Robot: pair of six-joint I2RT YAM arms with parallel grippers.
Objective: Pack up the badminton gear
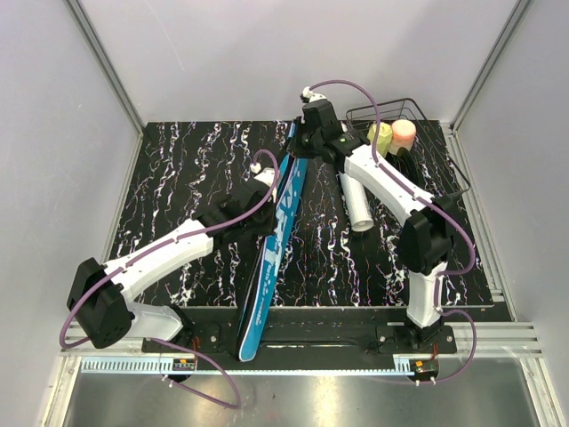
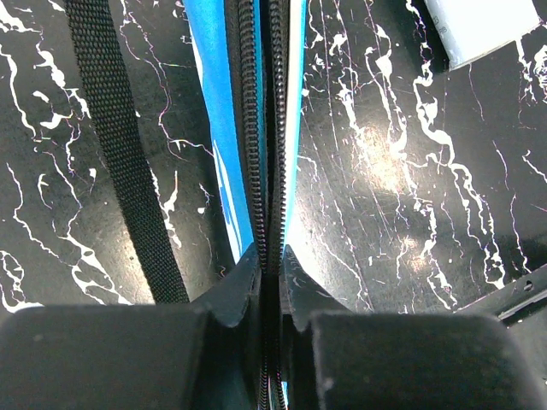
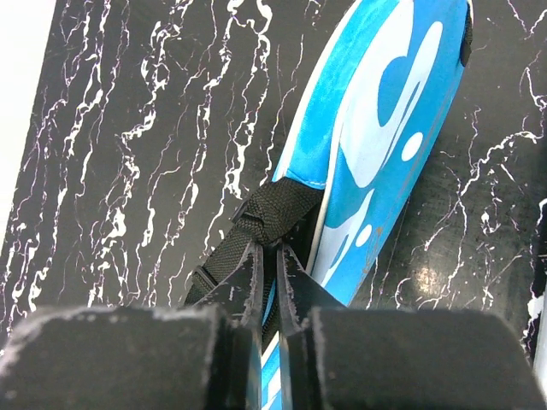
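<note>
A long blue racket-shaped fabric cover with white lettering [image 1: 274, 240] is pictured held up diagonally above the black, white-veined table [image 1: 178, 169]. Its narrow end reaches past the near edge between the two arm bases, and its wide end points to the far side.

The left end effector [image 2: 270, 278] is pressed together on the cover's edge partway along its length. Two rows of black zipper teeth [image 2: 261, 128] are seen running side by side up from between the fingers. A black woven strap [image 2: 120, 154] is shown just beside the cover.

At the far end, the right end effector [image 3: 272, 256] is pinched shut on a black webbing loop with a buckle [image 3: 269, 213], which is attached at the cover's tip.

A long white tube [image 1: 358, 203] is laid on the table just right of the cover, partly under the right arm. A black wire basket [image 1: 400, 111] is set in the far right corner. A yellow bottle [image 1: 380, 135] and a pink bottle [image 1: 404, 133] are seen at its near side; whether they stand inside it cannot be told.
</note>
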